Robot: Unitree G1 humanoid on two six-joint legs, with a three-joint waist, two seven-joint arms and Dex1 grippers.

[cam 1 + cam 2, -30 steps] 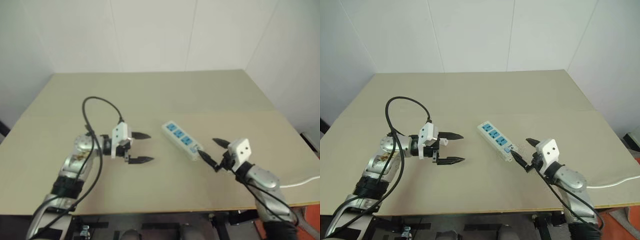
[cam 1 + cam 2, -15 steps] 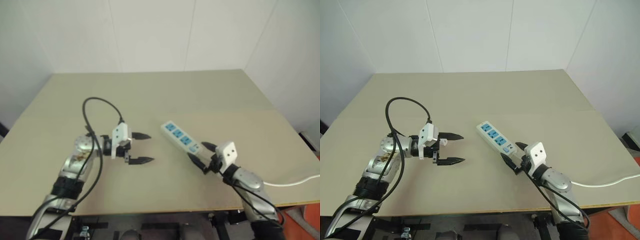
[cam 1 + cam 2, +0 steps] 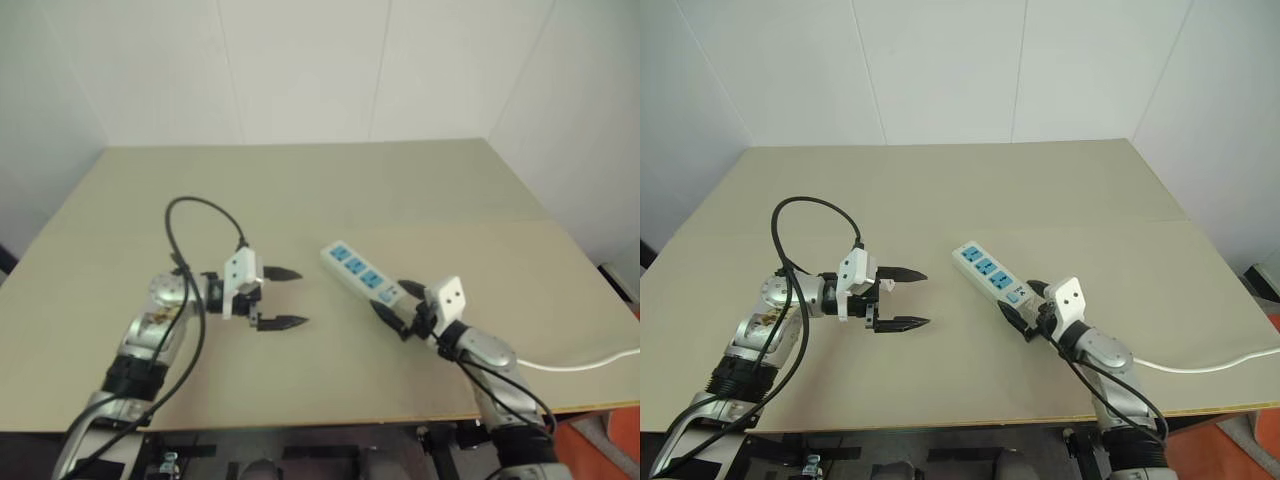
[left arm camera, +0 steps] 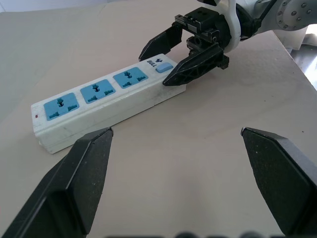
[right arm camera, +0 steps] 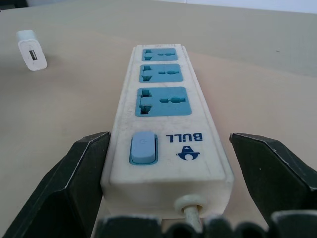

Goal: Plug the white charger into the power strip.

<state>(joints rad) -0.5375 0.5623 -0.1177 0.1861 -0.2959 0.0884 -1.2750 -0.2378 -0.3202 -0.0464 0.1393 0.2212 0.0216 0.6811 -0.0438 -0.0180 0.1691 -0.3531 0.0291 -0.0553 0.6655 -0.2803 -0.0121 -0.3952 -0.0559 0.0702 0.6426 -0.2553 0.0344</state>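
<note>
Heads up: your right gripper (image 3: 1025, 311) straddles the power strip's (image 3: 985, 272) cable end, fingers spread; left gripper (image 3: 902, 298) open, empty. Clamp crooked and you'll skid it. White charger (image 5: 31, 56) lies beyond.

Bench (image 3: 940, 190) seen from above by both eye views, from head height, facing forward and down; whole top shared, slight sideways offset between them. Left wrist view set low and close, aimed across bench at power strip (image 4: 106, 96) and right gripper (image 4: 185, 54). Right wrist view set closer still, aimed along same strip from cable end; white charger (image 5: 31, 50) caught beyond.
</note>
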